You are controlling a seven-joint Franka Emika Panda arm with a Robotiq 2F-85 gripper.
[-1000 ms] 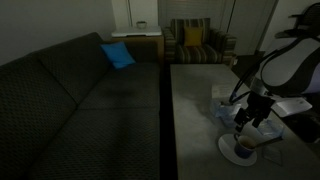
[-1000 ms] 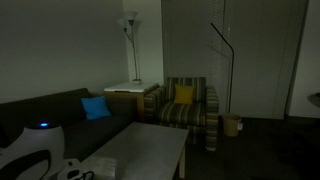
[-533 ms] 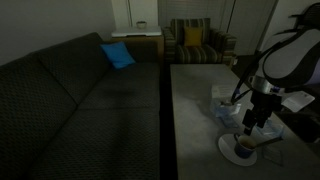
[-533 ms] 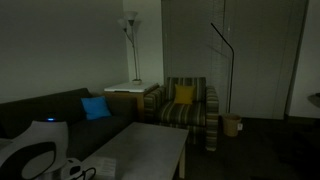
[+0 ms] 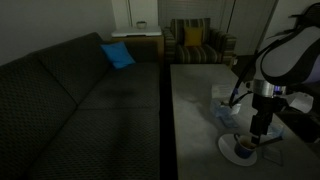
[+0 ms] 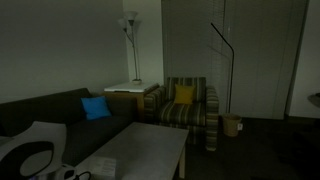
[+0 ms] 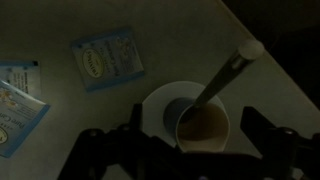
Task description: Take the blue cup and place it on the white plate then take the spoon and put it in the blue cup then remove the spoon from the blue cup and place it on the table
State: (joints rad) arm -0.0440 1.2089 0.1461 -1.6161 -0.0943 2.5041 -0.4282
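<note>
The blue cup (image 7: 200,125) stands on the white plate (image 7: 153,103) on the grey table (image 7: 60,140). The pale spoon (image 7: 226,72) leans in the cup, its handle pointing up and right. My gripper (image 7: 197,134) hangs just above, open and empty, with one finger on each side of the cup. In an exterior view the gripper (image 5: 257,128) points down at a tilt over the cup (image 5: 243,144) and plate (image 5: 237,153) near the table's near right end (image 5: 195,110). The spoon can just be made out there.
Three blue-white packets (image 7: 108,58) (image 7: 14,100) lie on the table beside the plate, and a pale boxy object (image 5: 224,108) sits behind it. A dark sofa (image 5: 80,100) with a blue cushion (image 5: 117,54) runs alongside. A striped armchair (image 5: 195,42) stands beyond.
The arm has shifted slightly right and the gripper has turned but is still tilted over the cup. The cup and plate have not moved.
</note>
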